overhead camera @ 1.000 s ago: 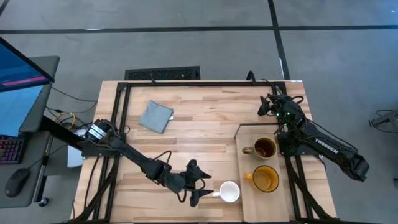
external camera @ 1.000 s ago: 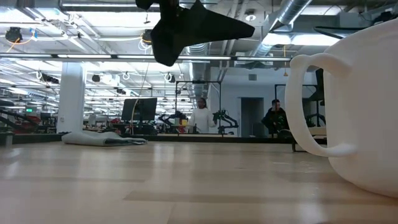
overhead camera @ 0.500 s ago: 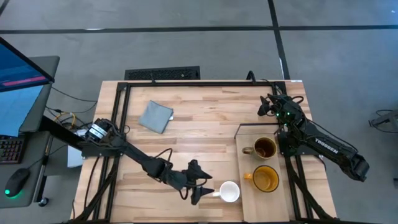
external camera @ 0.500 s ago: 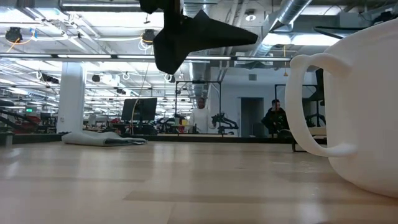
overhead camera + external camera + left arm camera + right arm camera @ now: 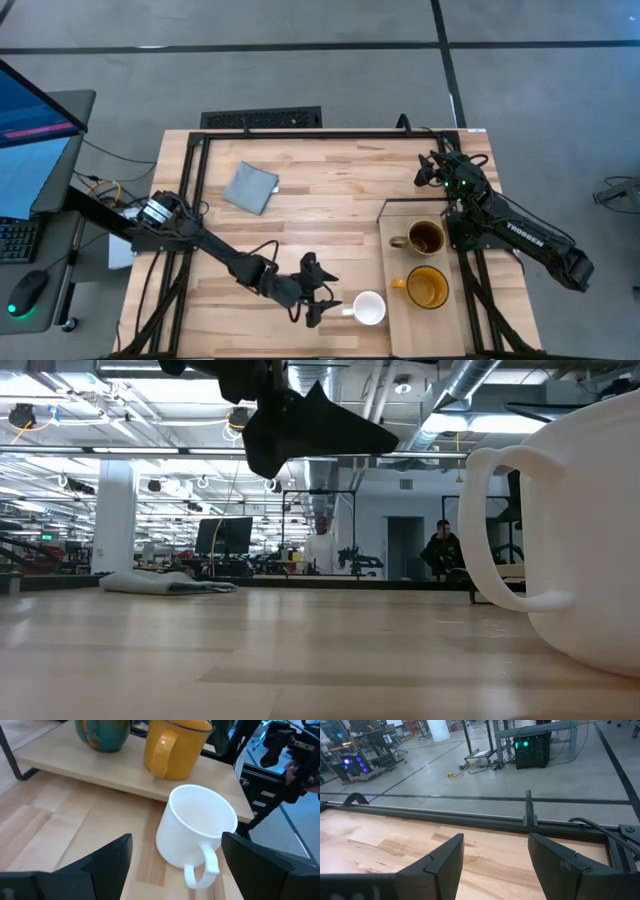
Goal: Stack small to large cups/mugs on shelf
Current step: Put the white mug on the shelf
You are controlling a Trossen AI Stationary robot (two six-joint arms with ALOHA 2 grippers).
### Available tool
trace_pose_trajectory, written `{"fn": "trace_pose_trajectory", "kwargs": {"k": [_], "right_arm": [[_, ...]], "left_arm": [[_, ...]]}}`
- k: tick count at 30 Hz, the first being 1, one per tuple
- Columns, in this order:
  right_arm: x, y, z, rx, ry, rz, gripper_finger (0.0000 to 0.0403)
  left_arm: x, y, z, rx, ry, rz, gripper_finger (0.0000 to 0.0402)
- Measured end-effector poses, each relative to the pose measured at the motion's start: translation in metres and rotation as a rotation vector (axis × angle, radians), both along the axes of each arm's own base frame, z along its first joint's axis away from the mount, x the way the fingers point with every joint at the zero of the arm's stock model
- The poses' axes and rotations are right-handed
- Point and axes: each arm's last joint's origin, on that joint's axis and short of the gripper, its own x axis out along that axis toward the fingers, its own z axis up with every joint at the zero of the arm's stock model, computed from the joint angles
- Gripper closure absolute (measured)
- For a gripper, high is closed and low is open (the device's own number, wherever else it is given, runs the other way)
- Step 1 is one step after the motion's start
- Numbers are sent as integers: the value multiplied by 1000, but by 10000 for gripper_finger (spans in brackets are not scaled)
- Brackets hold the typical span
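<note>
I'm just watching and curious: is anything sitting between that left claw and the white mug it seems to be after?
Nothing visible. The left end effector, open, faces the white mug across bare table, handle toward it. The brown mug and yellow mug stand beyond, on the shelf.

Bare tabletop (image 5: 300,225) left of white mug (image 5: 369,308); shelf (image 5: 392,207) seemingly close right.

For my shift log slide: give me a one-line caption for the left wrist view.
Open left gripper facing the small white handled mug on the planked tabletop, beside the light wooden shelf.
</note>
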Motion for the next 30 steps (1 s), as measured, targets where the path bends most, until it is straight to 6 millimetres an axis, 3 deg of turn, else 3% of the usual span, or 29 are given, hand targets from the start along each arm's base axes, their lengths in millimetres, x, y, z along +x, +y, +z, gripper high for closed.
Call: {"fn": "trace_pose_trajectory", "kwargs": {"k": [10,15,19,23,30], "right_arm": [[0,0,0,0,0,0,159],[0,0,0,0,0,-1,159],[0,0,0,-1,-2,0,159],[0,0,0,0,-2,0,159],[0,0,0,1,-2,1,159]], "left_arm": [[-9,-20,3,53,-45,-75,126],[-7,-30,-5,29,-73,-79,158],[-1,-37,-26,-4,-106,-99,174],[6,-43,-32,6,-178,-130,177],[5,-41,-42,94,-96,-158,176]]}}
